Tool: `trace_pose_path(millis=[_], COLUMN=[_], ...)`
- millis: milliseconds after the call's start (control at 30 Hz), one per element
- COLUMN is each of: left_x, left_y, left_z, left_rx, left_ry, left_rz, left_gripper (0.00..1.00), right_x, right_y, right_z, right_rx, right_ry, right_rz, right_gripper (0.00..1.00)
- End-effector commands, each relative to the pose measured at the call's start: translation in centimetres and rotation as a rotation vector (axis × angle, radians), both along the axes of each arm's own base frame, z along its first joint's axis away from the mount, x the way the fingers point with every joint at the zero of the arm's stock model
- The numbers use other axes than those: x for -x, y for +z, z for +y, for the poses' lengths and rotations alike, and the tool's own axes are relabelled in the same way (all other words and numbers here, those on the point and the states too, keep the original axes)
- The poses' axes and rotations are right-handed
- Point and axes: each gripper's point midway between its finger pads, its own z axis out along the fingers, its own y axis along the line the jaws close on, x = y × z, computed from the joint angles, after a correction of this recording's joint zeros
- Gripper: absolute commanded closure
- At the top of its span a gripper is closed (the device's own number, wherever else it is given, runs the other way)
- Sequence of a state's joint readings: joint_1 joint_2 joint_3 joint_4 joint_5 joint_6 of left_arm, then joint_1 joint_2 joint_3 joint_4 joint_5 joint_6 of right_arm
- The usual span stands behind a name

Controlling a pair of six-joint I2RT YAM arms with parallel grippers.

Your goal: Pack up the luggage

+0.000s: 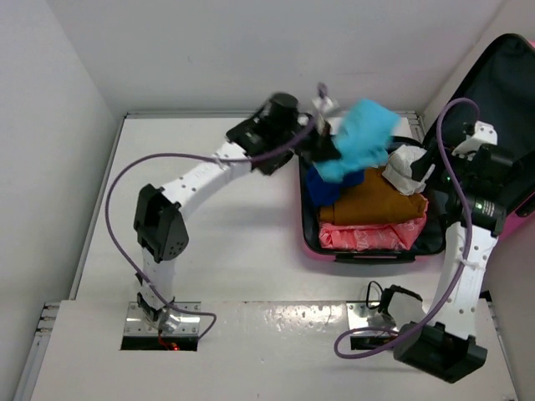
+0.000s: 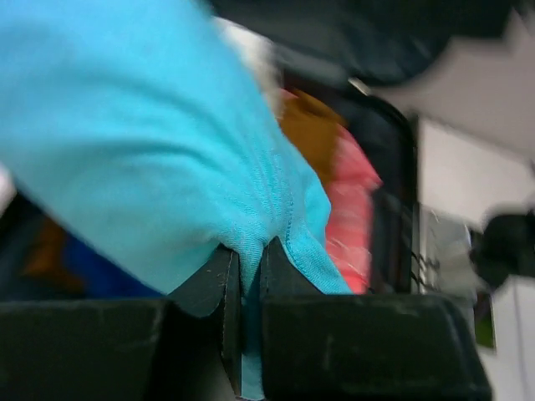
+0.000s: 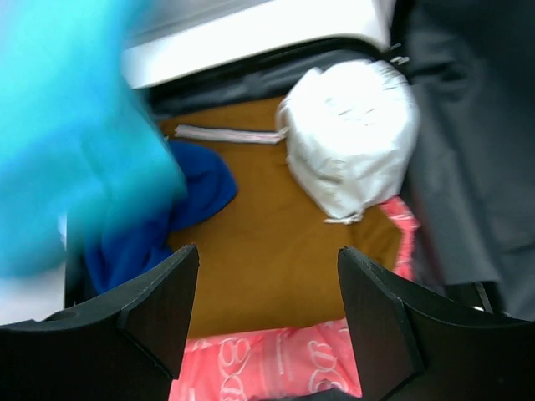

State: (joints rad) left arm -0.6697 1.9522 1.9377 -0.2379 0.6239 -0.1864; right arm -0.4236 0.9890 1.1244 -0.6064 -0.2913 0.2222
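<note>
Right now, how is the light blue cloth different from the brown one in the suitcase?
The light blue cloth hangs bunched in the air, pinched by the left gripper; the brown cloth lies folded flat inside the luggage, with nothing gripping it. The light blue cloth is a bright turquoise, the brown cloth a dull mustard brown. Both are soft fabric.

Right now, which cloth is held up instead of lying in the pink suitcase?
The bright turquoise cloth, pinched in the left gripper's jaws. The brown folded cloth, dark blue cloth and pink printed bundle lie inside.
</note>
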Motion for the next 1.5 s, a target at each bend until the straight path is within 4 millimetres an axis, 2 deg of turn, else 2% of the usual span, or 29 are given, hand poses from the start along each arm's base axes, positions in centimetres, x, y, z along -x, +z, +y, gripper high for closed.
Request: trace_pose_path(millis=[0, 67, 100, 133, 167, 267, 300, 333, 400, 467, 500, 600, 633, 700, 733, 767, 833, 933, 967, 1033, 1067, 1100, 1167, 1233, 1267, 1300, 1367, 1400, 1467], left_x=[6.5, 10.0, 10.7, 11.4, 11.7, 11.7, 11.1, 10.5, 8.4, 6.6, 5.3, 2.4, 0.2, -1.9, -3.5, -3.7, -4.7, -4.2, -3.8, -2.6, -1.1, -0.4, 1.2, 1.9, 1.8, 2.0, 0.9, -1.8, -4.6], left_y=[-3.3, -6.2, -8.0, -11.0, -13.1, -17.8, -18.5, -18.9, -18.2, -17.0, -16.7, -13.4, -12.0, -11.5, -10.1, -10.8, -10.5, -12.0, -12.8, -13.5, -13.8, -13.7, -12.0, -9.5, -9.2, -6.2, -3.3, -1.3, 0.3], left_z=[-3.3, -5.1, -5.5, -5.8, -6.0, -6.3, -5.8, -5.4, -4.3, -4.0, -3.5, -3.6, -3.2, -2.9, -2.3, -2.3, -1.9, -1.3, -1.4, -1.3, -1.5, -1.3, -0.9, -0.7, 0.3, 1.0, 2.2, 4.3, 6.9], left_rx=[-0.073, -0.136, -0.178, -0.244, -0.297, -0.415, -0.437, -0.444, -0.413, -0.378, -0.369, -0.279, -0.247, -0.220, -0.210, -0.222, -0.246, -0.312, -0.330, -0.349, -0.343, -0.336, -0.279, -0.206, -0.194, -0.140, -0.053, -0.026, 0.013], left_ry=[-0.252, -0.384, -0.406, -0.432, -0.457, -0.449, -0.420, -0.393, -0.294, -0.232, -0.187, -0.072, -0.007, 0.066, 0.122, 0.130, 0.160, 0.161, 0.161, 0.104, 0.058, 0.036, 0.000, -0.007, 0.011, 0.037, 0.117, 0.242, 0.392], left_rz=[-0.143, -0.216, -0.225, -0.196, -0.217, -0.168, -0.149, -0.136, -0.119, -0.156, -0.142, -0.113, -0.116, -0.078, -0.108, -0.101, -0.157, -0.173, -0.166, -0.161, -0.146, -0.137, -0.165, -0.241, -0.241, -0.270, -0.224, -0.223, -0.158], left_gripper=[1.00, 1.00, 1.00, 1.00, 0.99, 0.68, 0.47, 0.38, 0.35, 0.41, 0.55, 0.80, 0.85, 0.91, 0.95, 0.95, 0.96, 0.96, 0.90, 0.63, 0.51, 0.37, 0.23, 0.17, 0.14, 0.12, 0.11, 0.11, 0.10], right_x=[0.4, 1.1, 1.4, 1.5, 1.6, 1.9, 2.1, 2.6, 2.8, 3.1, 3.1, 3.1, 3.0, 2.9, 3.0, 3.2, 3.2, 3.2, 3.3, 3.3, 3.3, 3.5, 3.2, 3.1, 3.2, 3.2, 3.7, 3.8, 5.1], right_y=[2.1, 2.8, 2.4, 2.2, 2.1, 0.2, -0.3, -1.2, -2.7, -3.3, -3.6, -3.1, -2.9, -2.7, -2.5, -2.3, -2.0, -1.8, -2.1, -2.6, -2.8, -3.3, -4.0, -4.5, -4.8, -5.1, -5.8, -6.2, -7.2], right_z=[-1.7, -1.9, -1.7, -1.6, -0.6, 1.8, 2.0, 2.5, 3.3, 4.0, 4.1, 5.2, 5.4, 5.6, 6.0, 6.4, 7.0, 7.9, 8.2, 9.2, 9.3, 9.8, 10.0, 10.5, 10.9, 11.0, 12.1, 12.3, 13.6], right_rx=[0.030, 0.045, 0.035, 0.029, 0.008, -0.100, -0.122, -0.165, -0.222, -0.270, -0.266, -0.290, -0.290, -0.301, -0.318, -0.340, -0.354, -0.390, -0.398, -0.418, -0.414, -0.415, -0.406, -0.398, -0.395, -0.390, -0.375, -0.358, -0.366], right_ry=[-0.062, -0.053, -0.044, -0.020, 0.035, 0.158, 0.168, 0.175, 0.222, 0.257, 0.283, 0.362, 0.386, 0.402, 0.428, 0.439, 0.503, 0.549, 0.569, 0.615, 0.627, 0.644, 0.654, 0.677, 0.694, 0.700, 0.755, 0.778, 0.841], right_rz=[-0.099, -0.124, -0.108, -0.102, -0.099, -0.020, 0.001, 0.050, 0.115, 0.154, 0.159, 0.121, 0.108, 0.108, 0.104, 0.107, 0.090, 0.083, 0.090, 0.108, 0.112, 0.128, 0.140, 0.150, 0.159, 0.173, 0.204, 0.215, 0.272], right_gripper=[0.33, 0.33, 0.33, 0.33, 0.33, 0.32, 0.32, 0.32, 0.34, 0.38, 0.39, 0.41, 0.41, 0.41, 0.41, 0.41, 0.41, 0.41, 0.41, 0.42, 0.42, 0.42, 0.42, 0.42, 0.42, 0.42, 0.42, 0.42, 0.43])
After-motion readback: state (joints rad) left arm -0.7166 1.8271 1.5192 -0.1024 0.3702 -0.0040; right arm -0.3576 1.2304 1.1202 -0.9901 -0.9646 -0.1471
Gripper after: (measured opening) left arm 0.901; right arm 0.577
